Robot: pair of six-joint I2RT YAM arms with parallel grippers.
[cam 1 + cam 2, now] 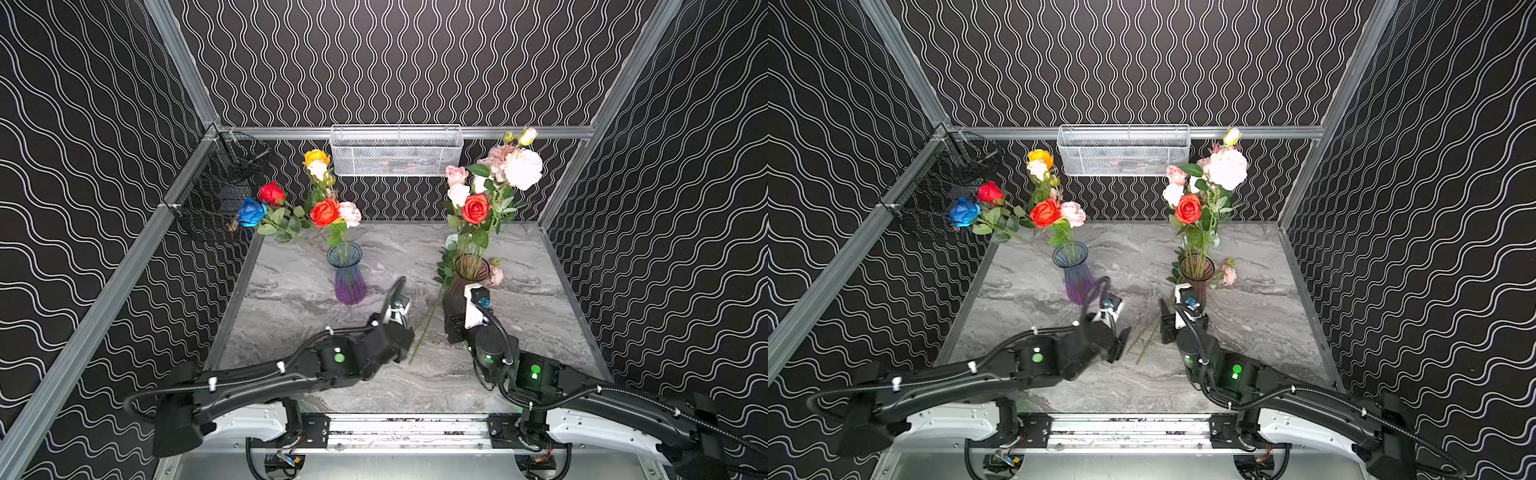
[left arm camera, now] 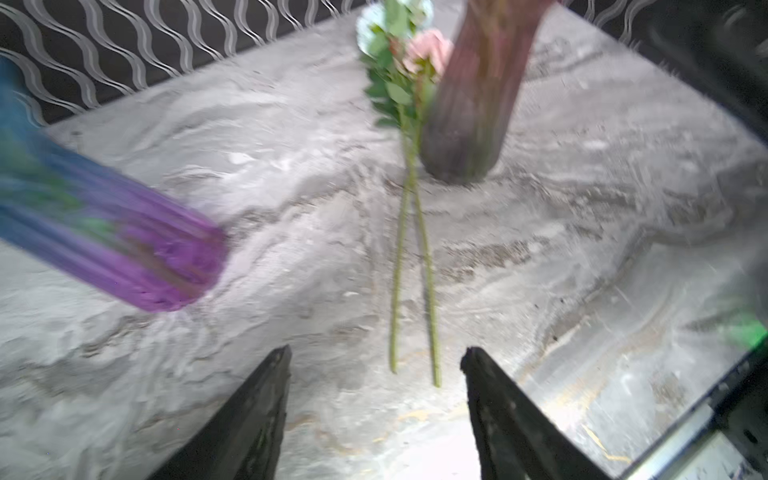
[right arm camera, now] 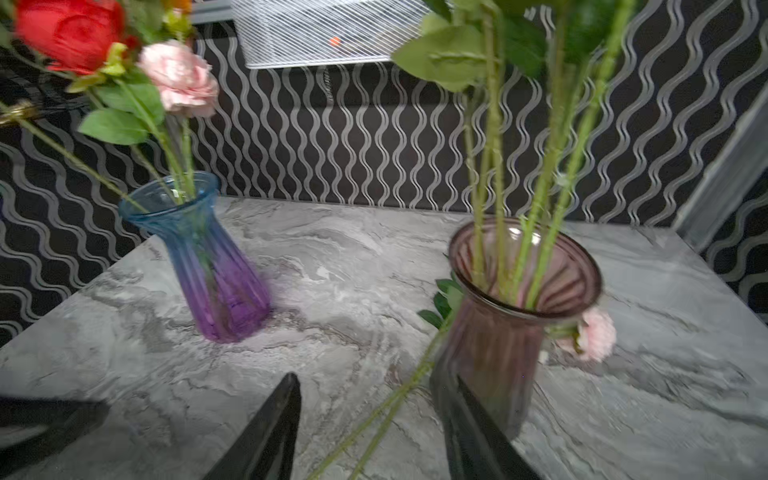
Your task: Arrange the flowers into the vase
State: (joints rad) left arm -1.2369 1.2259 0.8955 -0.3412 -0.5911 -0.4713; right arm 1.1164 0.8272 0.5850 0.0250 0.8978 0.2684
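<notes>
one blue-purple vase [image 1: 349, 282] | one brown vase [image 3: 494, 353] | two loose stems [image 2: 428, 291] (on table [image 1: 291, 299])

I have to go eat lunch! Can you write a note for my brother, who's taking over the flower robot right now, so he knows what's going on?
Left gripper: fingers open, empty, hovering by the stem ends of the two loose flowers.
Right gripper: fingers open, empty, next to the brown vase.
Where: flowers stand in the blue vase and in the brown vase. The two loose flowers lie on the table beside the brown vase.
Done: all but those two.
Left: pick each one up and stand it in a vase.
</notes>
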